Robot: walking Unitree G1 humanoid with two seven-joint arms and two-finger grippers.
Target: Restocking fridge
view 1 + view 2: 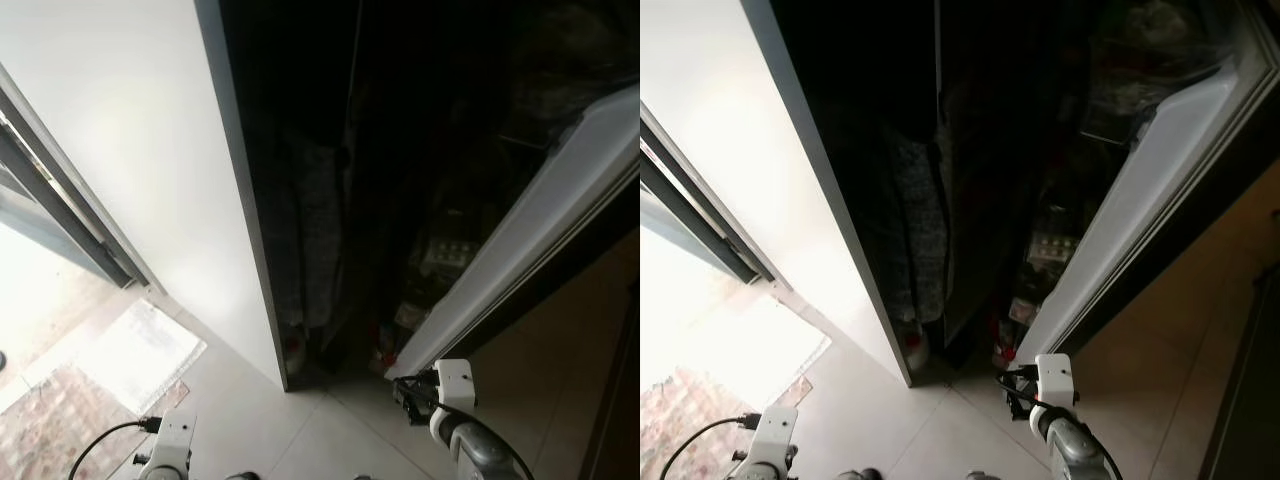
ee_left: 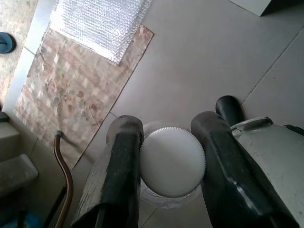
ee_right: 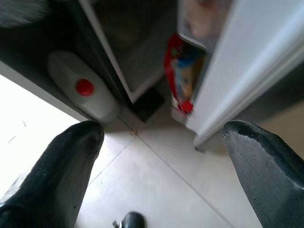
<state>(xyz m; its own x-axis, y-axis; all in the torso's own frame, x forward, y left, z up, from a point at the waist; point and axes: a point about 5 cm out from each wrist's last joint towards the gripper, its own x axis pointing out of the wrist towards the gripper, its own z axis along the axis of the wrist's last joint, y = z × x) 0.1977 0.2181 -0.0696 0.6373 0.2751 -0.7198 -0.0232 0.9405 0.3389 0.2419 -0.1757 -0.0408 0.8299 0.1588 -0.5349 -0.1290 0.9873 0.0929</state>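
Both head cameras look steeply down from above into the dark open fridge (image 1: 400, 200) and share its white door (image 1: 1130, 240) and the tiled floor (image 1: 300, 430). The left wrist camera looks straight down, close over the floor. The right wrist camera faces the fridge's bottom from low and near.

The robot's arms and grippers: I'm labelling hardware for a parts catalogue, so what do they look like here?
Each arm is silver-grey metal ending in a white boxy wrist block, with thin black cables looping at the right arm and left arm. The left gripper and right gripper each have two long, matte black fingers with rounded, scuffed tips.
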